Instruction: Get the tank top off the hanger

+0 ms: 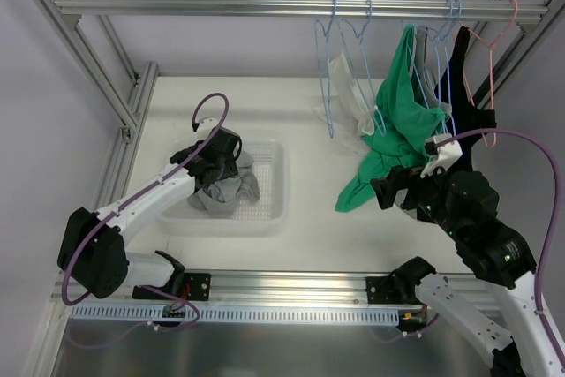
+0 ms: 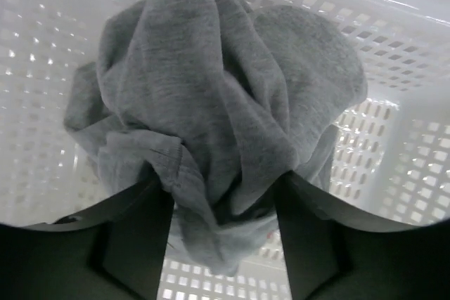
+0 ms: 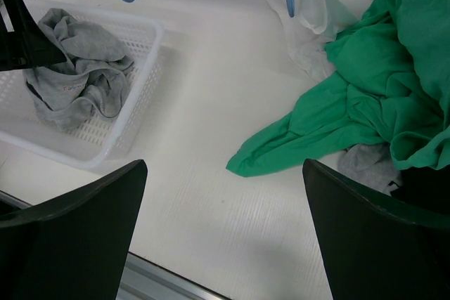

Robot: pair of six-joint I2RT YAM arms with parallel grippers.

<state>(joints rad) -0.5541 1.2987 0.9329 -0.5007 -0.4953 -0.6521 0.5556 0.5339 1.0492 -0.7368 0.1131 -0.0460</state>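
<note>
Green tank top (image 1: 402, 116) hangs below the rail (image 1: 221, 6), its end trailing on the bench (image 1: 300, 139), crowded between a white garment (image 1: 346, 86) and a black garment (image 1: 466, 86). The right pincer (image 3: 225, 173) gapes empty beside it. The left pincer (image 2: 219, 194), in the basket (image 1: 269, 211), straddles grey cloth (image 2: 225, 89); its grip is unclear.

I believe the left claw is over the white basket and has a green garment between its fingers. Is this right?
Not fully. The left claw is over the white basket, but what sits between its fingers is a grey garment, not a green one. The left wrist view shows this plainly.
</note>
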